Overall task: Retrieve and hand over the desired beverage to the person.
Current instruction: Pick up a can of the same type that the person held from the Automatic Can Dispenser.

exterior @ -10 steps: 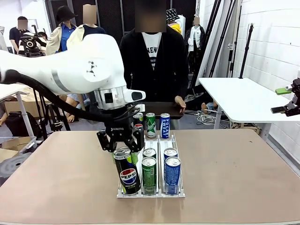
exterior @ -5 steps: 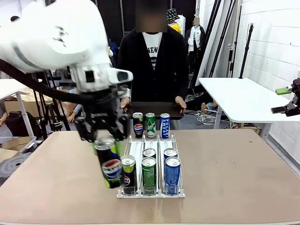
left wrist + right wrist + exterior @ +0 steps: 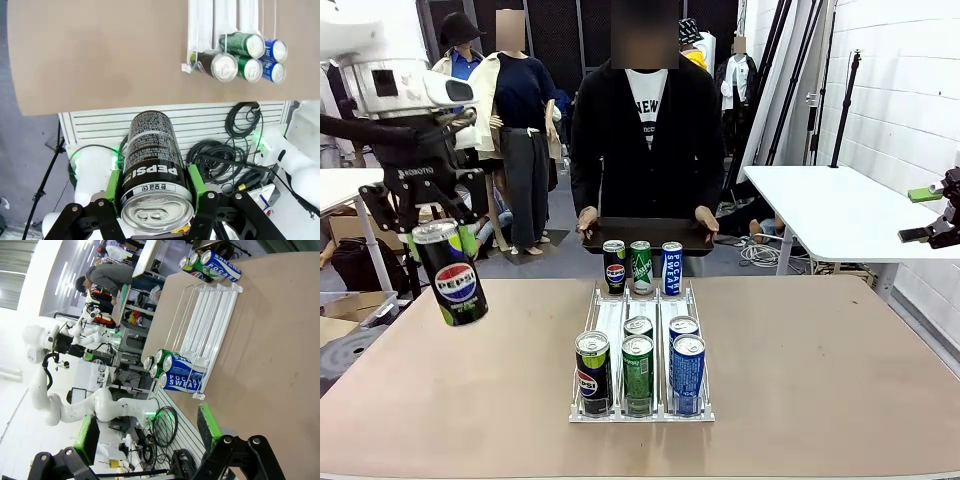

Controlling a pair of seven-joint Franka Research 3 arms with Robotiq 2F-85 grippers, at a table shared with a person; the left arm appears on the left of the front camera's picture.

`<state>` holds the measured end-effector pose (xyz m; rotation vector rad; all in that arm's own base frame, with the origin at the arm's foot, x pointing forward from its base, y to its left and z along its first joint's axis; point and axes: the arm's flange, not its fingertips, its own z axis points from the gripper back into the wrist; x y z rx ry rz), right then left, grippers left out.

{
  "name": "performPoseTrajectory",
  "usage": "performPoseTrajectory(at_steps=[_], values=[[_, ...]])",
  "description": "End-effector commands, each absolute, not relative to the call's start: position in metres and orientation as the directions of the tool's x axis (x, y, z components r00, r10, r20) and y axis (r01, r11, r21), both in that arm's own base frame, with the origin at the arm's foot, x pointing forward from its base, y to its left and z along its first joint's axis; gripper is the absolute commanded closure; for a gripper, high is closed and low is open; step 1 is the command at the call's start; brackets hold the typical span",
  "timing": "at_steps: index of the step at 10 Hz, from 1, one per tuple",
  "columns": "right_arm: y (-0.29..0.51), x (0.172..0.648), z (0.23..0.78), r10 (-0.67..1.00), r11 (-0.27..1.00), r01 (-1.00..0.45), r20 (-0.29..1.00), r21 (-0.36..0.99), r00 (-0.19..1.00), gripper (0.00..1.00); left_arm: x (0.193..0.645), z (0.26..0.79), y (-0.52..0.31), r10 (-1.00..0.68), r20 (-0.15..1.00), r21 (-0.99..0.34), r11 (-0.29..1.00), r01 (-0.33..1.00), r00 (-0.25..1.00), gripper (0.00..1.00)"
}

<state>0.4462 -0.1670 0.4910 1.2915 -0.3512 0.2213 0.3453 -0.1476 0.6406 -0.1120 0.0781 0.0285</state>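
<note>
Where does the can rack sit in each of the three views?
Front view: rack in the lower middle of the picture, lanes running away from the camera.
Left wrist view: rack in the top right corner, seen from above.
Right wrist view: rack in the upper middle, slanting down to the left.
Shared landmark: the front blue can at the rack's near end.

Front camera faces the person (image 3: 645,130) across table (image 3: 820,380); wrist cameras overlook rack (image 3: 210,20).
</note>
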Motion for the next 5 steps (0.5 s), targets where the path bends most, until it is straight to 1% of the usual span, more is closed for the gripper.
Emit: performPoseTrajectory(at_steps=[1,2,5], values=[[-0.166,0.446,0.492,-0.035,0.264,-0.345,0.366,0.901,0.930,0.00,0.369,0.658,-0.149,0.032,-0.099,-0.081,0.996,-0.040,0.995,1.00],[-0.166,0.446,0.492,-0.035,0.264,-0.345,0.366,0.901,0.930,0.00,0.380,0.665,-0.134,0.054,-0.098,-0.073,0.995,-0.061,0.994,1.00],[-0.166,0.446,0.492,-0.035,0.264,-0.345,0.366,0.901,0.930,0.00,0.400,0.679,-0.095,0.062,-0.084,-0.093,0.993,-0.069,0.995,1.00]])
